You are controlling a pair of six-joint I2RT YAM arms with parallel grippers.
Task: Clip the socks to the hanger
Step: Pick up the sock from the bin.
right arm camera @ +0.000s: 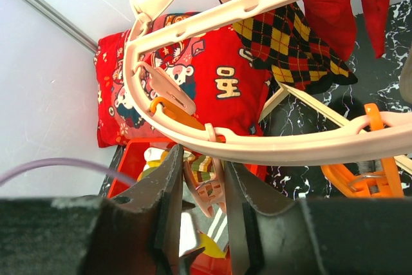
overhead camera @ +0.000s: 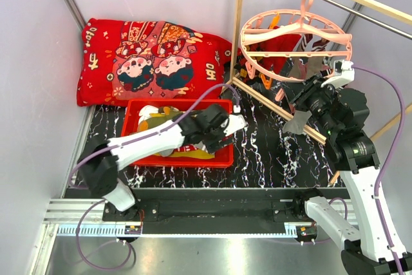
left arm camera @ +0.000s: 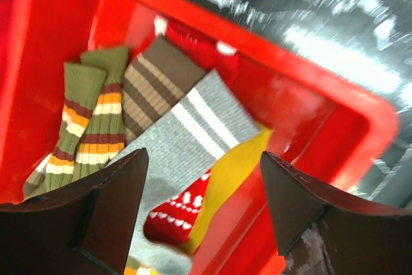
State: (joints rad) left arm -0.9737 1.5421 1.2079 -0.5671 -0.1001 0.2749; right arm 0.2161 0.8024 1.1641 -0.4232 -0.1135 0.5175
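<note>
Left hand (left arm camera: 203,172) above red bin (left arm camera: 351,111) holding perhaps 6 socks (left arm camera: 193,130).

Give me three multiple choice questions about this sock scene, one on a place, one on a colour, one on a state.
1. Where do the loose socks lie? A on the cushion; B in the red bin; C on the bare table.
2. What colour are the stripes on the grey sock? A white; B blue; C green.
3. How is the left gripper? A shut on a sock; B shut on a clip; C open.
Answers: B, the left wrist view shows them inside its red walls; A, white bands cross the grey knit; C, its fingers stand wide apart above the socks.
</note>
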